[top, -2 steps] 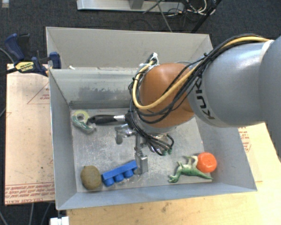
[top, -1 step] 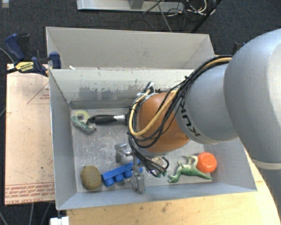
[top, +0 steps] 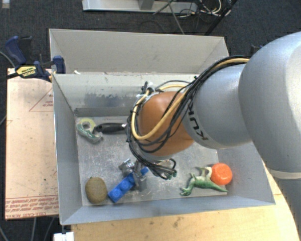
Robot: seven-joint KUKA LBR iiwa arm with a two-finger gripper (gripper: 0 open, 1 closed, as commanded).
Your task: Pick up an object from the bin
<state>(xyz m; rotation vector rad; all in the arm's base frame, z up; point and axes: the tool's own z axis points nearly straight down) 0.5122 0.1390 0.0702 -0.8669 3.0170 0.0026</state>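
Note:
My gripper reaches down under the orange cover to the front middle of the bin floor. Its metal fingertips sit right at the upper end of a blue toy block, which lies slanted near the front wall. Whether the fingers close on the block is hidden by the gripper body. A brown, rounded stone rests just left of the block in the front left corner.
A green toy lizard and an orange cap lie at the front right. A grey-green tool with a black handle lies at the left, further back. The arm and its cables cover the bin's middle and right.

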